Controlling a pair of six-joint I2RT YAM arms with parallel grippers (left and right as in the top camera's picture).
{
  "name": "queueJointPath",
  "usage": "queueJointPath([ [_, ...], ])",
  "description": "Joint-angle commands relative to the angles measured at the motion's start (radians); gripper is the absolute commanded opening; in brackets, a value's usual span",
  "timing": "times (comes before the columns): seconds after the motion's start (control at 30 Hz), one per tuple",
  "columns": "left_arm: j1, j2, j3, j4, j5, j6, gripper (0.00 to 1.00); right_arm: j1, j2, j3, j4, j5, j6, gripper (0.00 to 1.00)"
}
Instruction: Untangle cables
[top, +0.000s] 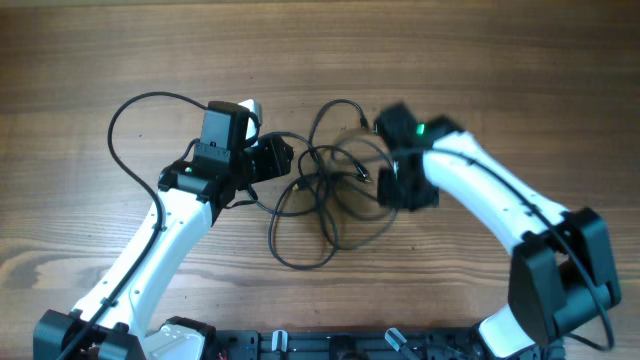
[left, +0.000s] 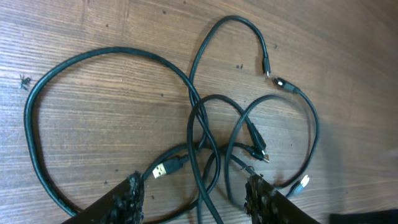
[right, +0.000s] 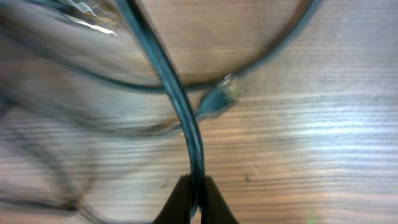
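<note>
The cables (top: 318, 195) lie as a loose black tangle of crossing loops in the middle of the wooden table (top: 520, 70). My left gripper (top: 270, 160) stands at the tangle's left edge. In the left wrist view the cables (left: 211, 118) spread ahead, with a USB plug (left: 163, 169) and other small plugs (left: 280, 82). My left gripper (left: 196, 198) is open, and a few strands lie on the table well below its fingers (left: 134, 199). My right gripper (top: 388, 182) is at the tangle's right side. In the right wrist view my right gripper (right: 198, 194) is shut on one cable strand (right: 177, 93); a plug (right: 221, 94) lies beside that strand.
A thin black loop (top: 125, 115) arcs out to the left of the left arm. Bare wood (top: 120, 230) surrounds the tangle. The arm bases and a dark rail (top: 330, 345) line the near edge. The right wrist view is blurred on its left side.
</note>
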Motion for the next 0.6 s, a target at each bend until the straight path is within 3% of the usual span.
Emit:
queueJointPath([
  [0.0, -0.003, 0.008, -0.003, 0.002, -0.006, -0.006, 0.56, -0.002, -0.037, 0.364, -0.133, -0.06, -0.182, 0.04],
  [0.13, -0.003, 0.008, -0.003, 0.002, -0.006, -0.005, 0.59, -0.002, -0.037, 0.771, -0.251, -0.082, -0.2, 0.04],
  [0.23, -0.003, 0.008, -0.003, 0.002, -0.006, -0.005, 0.61, -0.005, -0.037, 0.98, -0.262, -0.082, -0.171, 0.04],
  [0.4, -0.003, 0.008, -0.003, 0.0, 0.001, 0.0, 0.64, -0.034, -0.037, 1.124, -0.214, -0.106, -0.097, 0.04],
  [0.5, -0.003, -0.008, -0.003, 0.072, 0.193, 0.182, 0.66, -0.063, -0.03, 1.126, -0.208, -0.181, -0.095, 0.04],
  [0.57, -0.003, -0.041, -0.003, 0.109, 0.265, 0.233, 0.71, -0.078, -0.022, 1.126, -0.228, -0.206, -0.099, 0.04],
])
